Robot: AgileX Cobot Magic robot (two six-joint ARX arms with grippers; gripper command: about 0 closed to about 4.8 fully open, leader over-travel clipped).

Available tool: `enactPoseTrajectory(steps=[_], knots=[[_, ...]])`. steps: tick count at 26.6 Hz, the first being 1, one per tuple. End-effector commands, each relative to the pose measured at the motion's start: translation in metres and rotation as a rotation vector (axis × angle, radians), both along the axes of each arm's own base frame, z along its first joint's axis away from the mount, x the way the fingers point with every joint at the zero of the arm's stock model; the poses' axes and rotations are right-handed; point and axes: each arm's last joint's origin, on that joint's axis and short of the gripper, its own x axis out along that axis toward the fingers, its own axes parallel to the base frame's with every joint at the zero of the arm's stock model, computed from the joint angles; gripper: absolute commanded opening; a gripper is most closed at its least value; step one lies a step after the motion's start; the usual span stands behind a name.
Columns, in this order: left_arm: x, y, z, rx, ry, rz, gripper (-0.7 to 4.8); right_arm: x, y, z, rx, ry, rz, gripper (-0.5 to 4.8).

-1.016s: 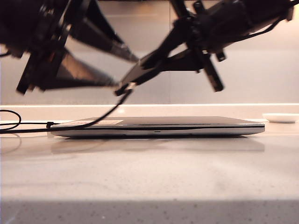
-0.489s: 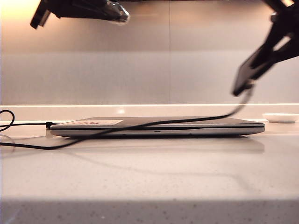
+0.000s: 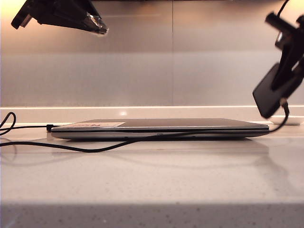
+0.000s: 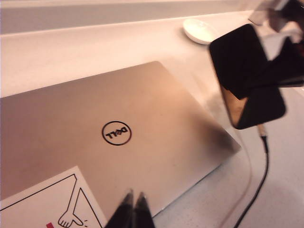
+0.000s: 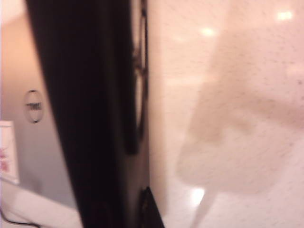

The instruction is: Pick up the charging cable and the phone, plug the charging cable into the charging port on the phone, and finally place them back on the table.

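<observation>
While the right end effector (image 3: 285, 78) grips the phone (image 3: 271, 97) aloft at three o'clock past the laptop (image 3: 161, 128), the charging cable (image 3: 118, 145) hangs plugged into its lower end and trails across the desk (image 3: 152, 180). The left end effector (image 3: 97, 26) hangs closed, empty, at eleven o'clock.

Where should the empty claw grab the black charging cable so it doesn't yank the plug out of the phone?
Probably the slack stretch of the charging cable lying on the table in front of the laptop, coming straight down from above. It's thin and flat there. The left claw is shut and high up; the right claw holds the phone with the plug in.
</observation>
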Motion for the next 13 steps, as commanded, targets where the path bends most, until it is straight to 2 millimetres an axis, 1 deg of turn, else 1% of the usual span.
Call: enactPoseTrajectory(steps=[1, 3, 7, 8, 9, 10, 11, 12, 13], knots=[[0.0, 0.0, 0.003, -0.004, -0.02, -0.005, -0.06, 0.016, -0.001, -0.008, 0.004, 0.047, 0.013, -0.06], [0.0, 0.0, 0.003, -0.004, -0.02, -0.005, -0.06, 0.025, -0.001, -0.018, 0.005, 0.078, 0.013, -0.06], [0.0, 0.0, 0.003, -0.004, -0.02, -0.006, -0.06, 0.031, -0.002, -0.029, -0.007, 0.116, 0.008, -0.04], [0.0, 0.0, 0.003, -0.004, -0.02, -0.005, -0.06, 0.032, -0.002, -0.032, -0.025, 0.125, 0.001, 0.2], [0.0, 0.0, 0.003, -0.004, -0.02, -0.005, -0.06, 0.032, -0.003, -0.033, -0.041, 0.131, -0.005, 0.65], [0.0, 0.0, 0.003, -0.004, -0.02, -0.005, -0.06, 0.032, -0.003, -0.034, -0.064, 0.134, -0.012, 1.27], [0.0, 0.0, 0.003, -0.004, -0.02, -0.005, -0.06, 0.032, -0.004, -0.034, -0.083, 0.132, -0.016, 1.67], [0.0, 0.0, 0.003, -0.004, -0.02, -0.005, -0.06, 0.032, -0.004, -0.034, -0.1, 0.13, -0.019, 1.91], [0.0, 0.0, 0.004, -0.004, -0.021, -0.006, -0.06, 0.032, -0.005, -0.034, -0.122, 0.125, -0.017, 1.98]])
